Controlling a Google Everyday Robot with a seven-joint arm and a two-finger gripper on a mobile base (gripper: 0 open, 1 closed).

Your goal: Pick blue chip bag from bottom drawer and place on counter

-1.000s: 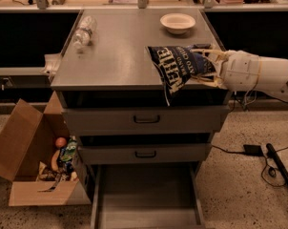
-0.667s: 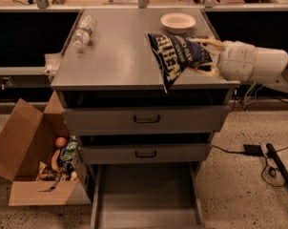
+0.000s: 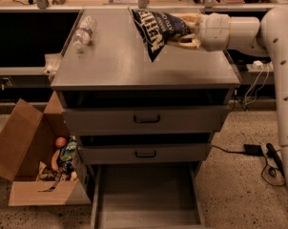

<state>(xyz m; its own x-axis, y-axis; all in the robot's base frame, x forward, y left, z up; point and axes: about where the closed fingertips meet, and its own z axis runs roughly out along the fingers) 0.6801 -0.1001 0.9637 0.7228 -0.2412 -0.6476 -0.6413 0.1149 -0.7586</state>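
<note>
The blue chip bag [image 3: 156, 30] hangs from my gripper [image 3: 184, 30] above the counter [image 3: 115, 66], its lower corner pointing down toward the counter's middle. The gripper reaches in from the right on the white arm [image 3: 239, 30] and is shut on the bag's right end. The bottom drawer [image 3: 146, 197] is pulled open at the foot of the cabinet and shows a bare grey floor. The white bowl is hidden behind the bag and gripper.
A clear plastic bottle [image 3: 83, 32] lies on the counter's far left. Two upper drawers [image 3: 146, 120] with black handles are shut. An open cardboard box [image 3: 36, 161] with small items sits on the floor at left. Cables [image 3: 258, 151] lie on the floor at right.
The gripper has carried the blue chip bag from the counter's right front edge up and toward the back, over the counter and over where the white bowl showed.
</note>
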